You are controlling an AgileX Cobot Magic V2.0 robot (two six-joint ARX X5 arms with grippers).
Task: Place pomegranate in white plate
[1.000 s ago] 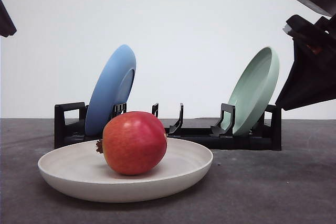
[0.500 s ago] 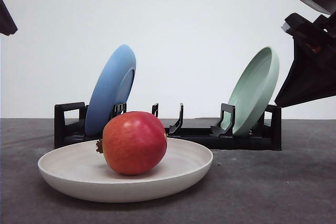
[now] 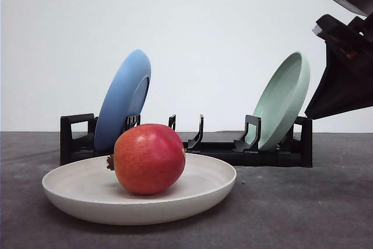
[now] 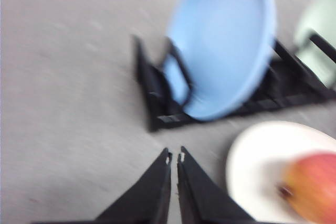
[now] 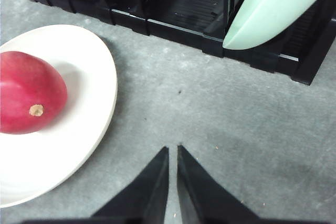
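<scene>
The red pomegranate (image 3: 149, 158) lies inside the white plate (image 3: 70, 193) near the table's front, its crown nub pointing left. The right wrist view shows the pomegranate (image 5: 29, 94) on the plate (image 5: 86, 129), with my right gripper (image 5: 172, 150) shut and empty over bare grey table beside the plate's rim. My left gripper (image 4: 174, 156) is shut and empty above the table, left of the plate (image 4: 257, 156) with the blurred pomegranate (image 4: 312, 187) and the rack. In the front view the right arm (image 3: 344, 56) hangs high at the right edge.
A black dish rack (image 3: 192, 144) stands behind the plate. It holds a blue plate (image 3: 123, 98) on edge at its left and a pale green plate (image 3: 282, 100) at its right. Grey tabletop lies right of the white plate.
The left arm has left the front view's left edge. The right arm shifted very slightly. Pomegranate and plate have not moved.
</scene>
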